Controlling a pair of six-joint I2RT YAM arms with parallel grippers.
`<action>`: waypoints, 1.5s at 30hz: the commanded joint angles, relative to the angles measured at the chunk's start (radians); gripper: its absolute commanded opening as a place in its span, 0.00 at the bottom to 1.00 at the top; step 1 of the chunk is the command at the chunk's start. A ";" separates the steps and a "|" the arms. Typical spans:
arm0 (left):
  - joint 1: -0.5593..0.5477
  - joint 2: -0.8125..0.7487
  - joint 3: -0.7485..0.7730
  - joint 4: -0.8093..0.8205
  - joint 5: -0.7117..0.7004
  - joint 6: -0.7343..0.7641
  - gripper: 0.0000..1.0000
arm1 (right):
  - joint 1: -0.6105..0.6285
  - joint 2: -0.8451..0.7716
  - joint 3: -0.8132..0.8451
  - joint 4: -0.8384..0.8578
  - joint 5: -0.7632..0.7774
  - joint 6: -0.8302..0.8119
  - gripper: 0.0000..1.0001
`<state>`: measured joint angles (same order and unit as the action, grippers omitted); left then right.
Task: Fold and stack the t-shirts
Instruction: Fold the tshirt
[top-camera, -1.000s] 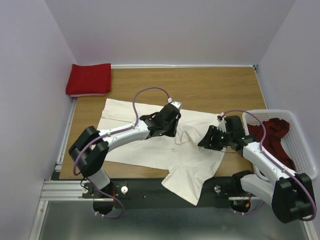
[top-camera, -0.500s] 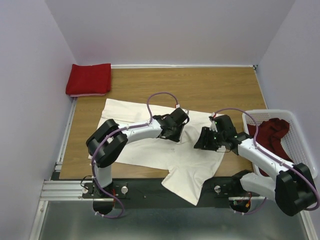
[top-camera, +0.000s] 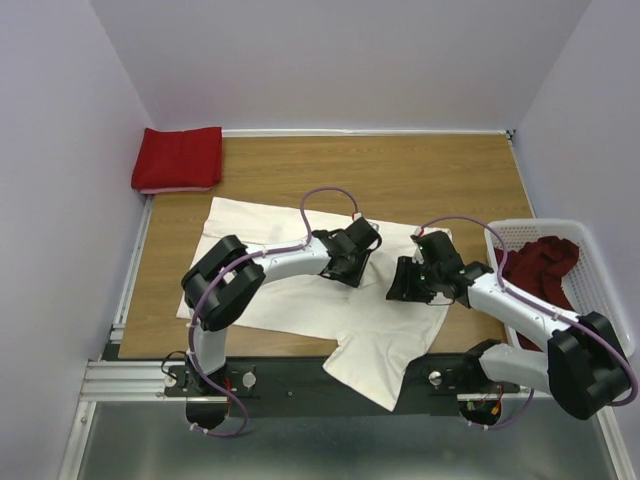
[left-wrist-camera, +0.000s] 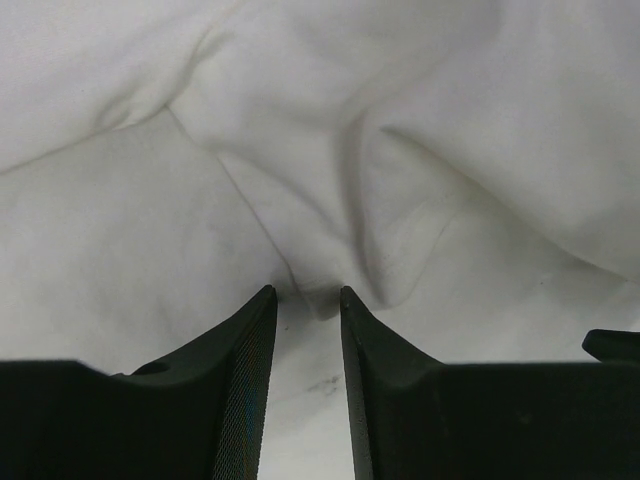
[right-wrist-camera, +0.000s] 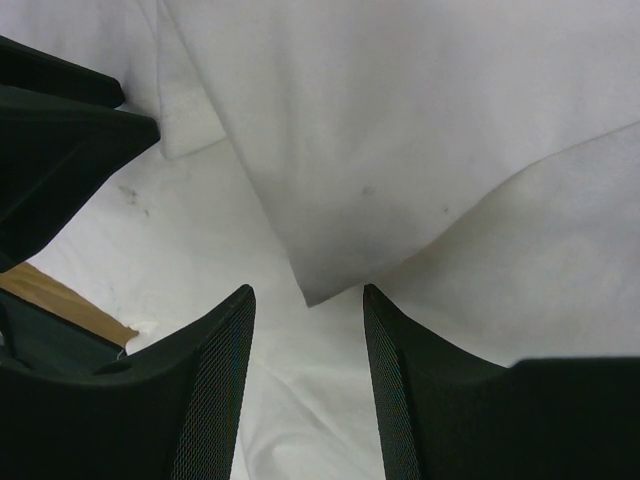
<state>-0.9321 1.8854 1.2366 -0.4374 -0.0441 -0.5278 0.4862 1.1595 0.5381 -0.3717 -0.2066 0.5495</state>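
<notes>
The cream shirt (top-camera: 250, 225) is spread across the worktop (top-camera: 420, 170), overhanging at 6 o'clock; folding is judged underway; the left claw (left-wrist-camera: 307, 292) is narrowly parted at a pucker, the right claw (right-wrist-camera: 308, 292) spread over a corner; pinching is needed next.

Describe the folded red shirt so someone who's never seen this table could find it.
Go to the far left corner of the wooden table. The bright red t-shirt lies there, folded into a flat rectangle. The dark red shirt is crumpled in the white basket, and the cream shirt lies spread out.
</notes>
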 joint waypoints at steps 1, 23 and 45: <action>-0.016 0.026 0.023 -0.021 -0.005 0.006 0.40 | 0.018 0.020 0.026 -0.004 0.045 0.006 0.54; -0.030 0.006 0.034 -0.023 -0.019 0.002 0.08 | 0.084 0.080 0.049 0.028 0.121 0.007 0.50; -0.025 -0.068 0.054 -0.075 -0.069 0.022 0.00 | 0.095 0.011 0.072 0.004 0.101 0.036 0.05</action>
<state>-0.9512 1.8629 1.2617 -0.4778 -0.0742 -0.5224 0.5751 1.1919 0.5758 -0.3592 -0.0860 0.5682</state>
